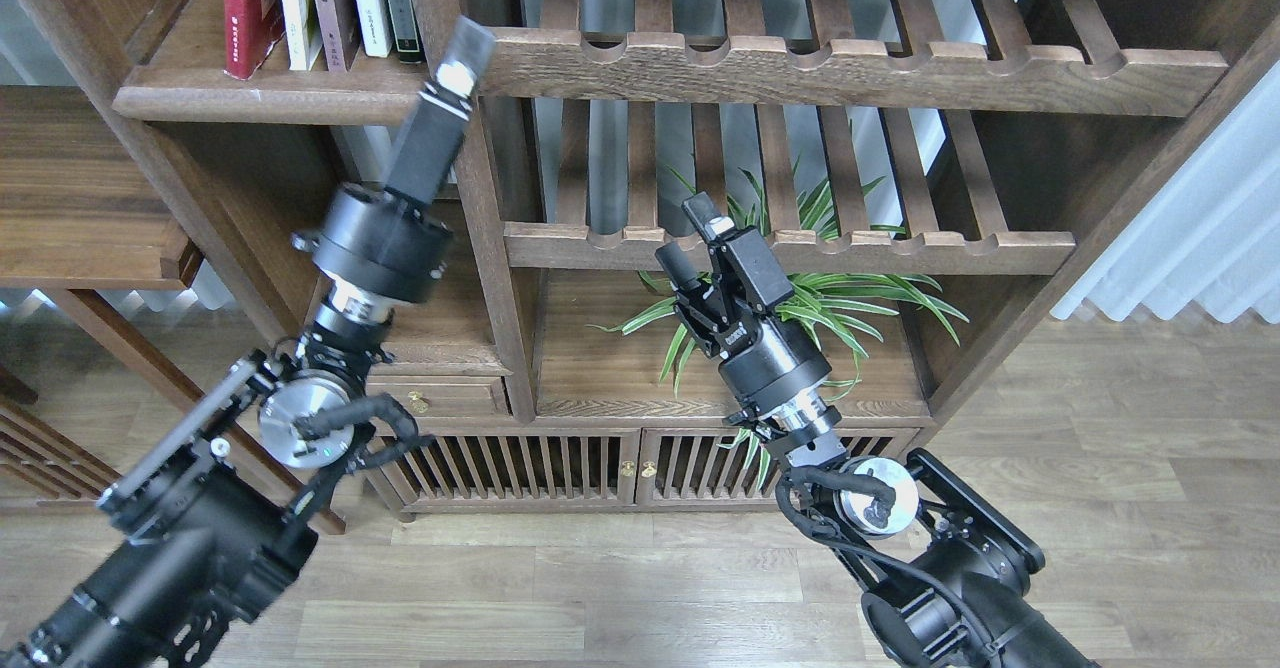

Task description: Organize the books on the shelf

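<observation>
So the big wooden bookcase (480, 248) fills most of the view, and there's a fair bit in the way. Two slatted racks with notched front rails sit in the middle, the upper rack (840, 68) and the lower rack (790, 248), and a spider plant (850, 298) pokes out from behind the lower one. Below that are a small drawer (420, 398) with a brass knob and slatted cabinet doors (560, 463), then plank floor (1100, 448). A white curtain (1200, 238) hangs on the right.

The left tool (455, 58) is up right against the bookcase's upright post, just beside the end of the upper rack's rail. It's seen edge-on, so I can't tell if the fingers are spread or pressed together. The right tool (690, 243) hangs in front of the lower rack's rail and the plant, fingers spread a bit, nothing between them.

The shelf (280, 98) is top left, a flat dark-brown board with a rounded front edge. The books (310, 8) stand on it near its right end, packed side by side: a red one leaning slightly, then pale, brownish, white and dark spines. Their tops are cut off by the frame.
</observation>
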Action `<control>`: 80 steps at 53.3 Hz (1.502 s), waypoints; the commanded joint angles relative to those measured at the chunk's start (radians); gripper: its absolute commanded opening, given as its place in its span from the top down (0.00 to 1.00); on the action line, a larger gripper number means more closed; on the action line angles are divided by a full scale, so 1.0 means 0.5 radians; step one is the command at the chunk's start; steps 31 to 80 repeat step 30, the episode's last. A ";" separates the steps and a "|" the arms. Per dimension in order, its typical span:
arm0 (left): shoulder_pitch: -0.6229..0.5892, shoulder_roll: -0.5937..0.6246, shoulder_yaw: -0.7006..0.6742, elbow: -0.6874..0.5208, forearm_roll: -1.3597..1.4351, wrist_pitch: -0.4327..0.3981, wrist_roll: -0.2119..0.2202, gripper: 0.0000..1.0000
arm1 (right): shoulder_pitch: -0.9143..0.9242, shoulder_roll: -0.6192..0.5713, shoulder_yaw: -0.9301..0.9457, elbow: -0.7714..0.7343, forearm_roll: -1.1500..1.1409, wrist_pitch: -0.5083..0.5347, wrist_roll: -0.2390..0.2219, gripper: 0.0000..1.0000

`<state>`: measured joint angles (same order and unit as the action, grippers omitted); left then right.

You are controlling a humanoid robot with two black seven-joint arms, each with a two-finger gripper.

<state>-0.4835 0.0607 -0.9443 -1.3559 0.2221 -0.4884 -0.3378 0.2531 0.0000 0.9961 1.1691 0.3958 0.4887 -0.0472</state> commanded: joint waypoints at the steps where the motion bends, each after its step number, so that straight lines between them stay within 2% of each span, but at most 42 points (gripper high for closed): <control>1: 0.086 -0.002 0.072 0.000 0.001 -0.001 0.004 0.00 | 0.006 0.000 -0.001 0.006 0.000 0.000 -0.001 0.01; 6: 0.172 -0.005 0.097 0.003 0.022 -0.001 0.019 0.00 | 0.012 0.000 -0.001 0.009 0.000 0.000 -0.001 0.01; 16: 0.218 -0.026 0.097 0.000 0.040 -0.001 0.105 0.00 | 0.009 0.000 -0.001 0.021 0.000 0.000 -0.001 0.01; 28: 0.243 -0.036 0.100 0.000 0.044 -0.001 0.136 0.00 | 0.009 0.000 -0.001 0.024 0.000 0.000 -0.001 0.02; 80: 0.246 -0.036 0.100 0.000 0.044 -0.001 0.139 0.00 | 0.009 0.000 -0.004 0.024 0.000 0.000 -0.001 0.02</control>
